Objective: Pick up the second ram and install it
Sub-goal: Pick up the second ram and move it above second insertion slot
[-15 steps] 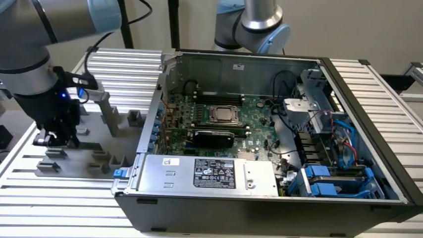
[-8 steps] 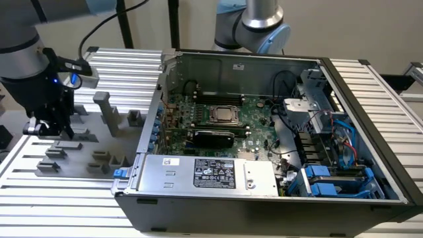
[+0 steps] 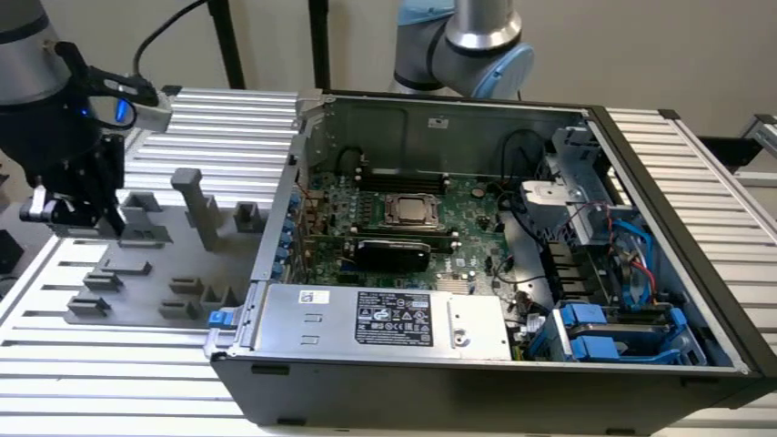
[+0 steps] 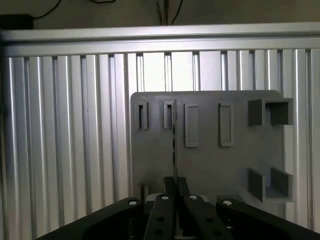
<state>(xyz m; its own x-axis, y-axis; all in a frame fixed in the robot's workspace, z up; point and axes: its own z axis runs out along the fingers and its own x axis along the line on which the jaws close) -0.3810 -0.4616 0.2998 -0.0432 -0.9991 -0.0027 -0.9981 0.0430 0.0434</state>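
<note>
Watching the end effector (image 4: 175, 186), I see it clamped on the second ram (image 4: 174, 145) — edge-on, long axis running out across the grey plate (image 4: 210, 165).

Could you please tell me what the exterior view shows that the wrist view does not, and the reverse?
Exterior view: the open computer case with its motherboard, to the exterior view's right of the gripper. Wrist view: the look from above at the second ram, a thin dark strip edge-on, clamped in the gripper's fingers. Shared: the second ram, the gripper, the grey fixture plate and the slatted table.
</note>
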